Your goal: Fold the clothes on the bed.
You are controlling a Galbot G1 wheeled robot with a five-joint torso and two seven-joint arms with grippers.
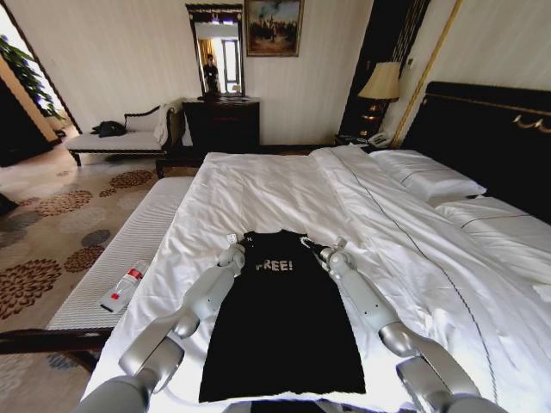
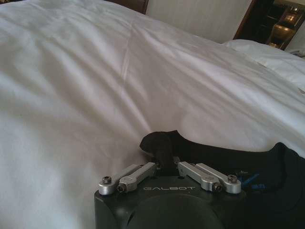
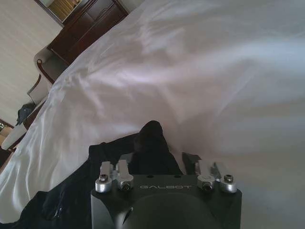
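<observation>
The black "FREE!" top [image 1: 280, 331] lies flat near the foot of the bed [image 1: 284, 189] on the white duvet [image 1: 413, 258]; left gripper [image 1: 232, 250] pinches a shoulder, fingers clamped on fabric, and right gripper is still closing on the other.

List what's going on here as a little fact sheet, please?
garment: black top with white FREE! lettering, spread flat
surface: bed, white duvet
left gripper: shut on the top's shoulder corner on the robot's left
right gripper: still closing on the opposite shoulder corner
fold status: none made yet
</observation>
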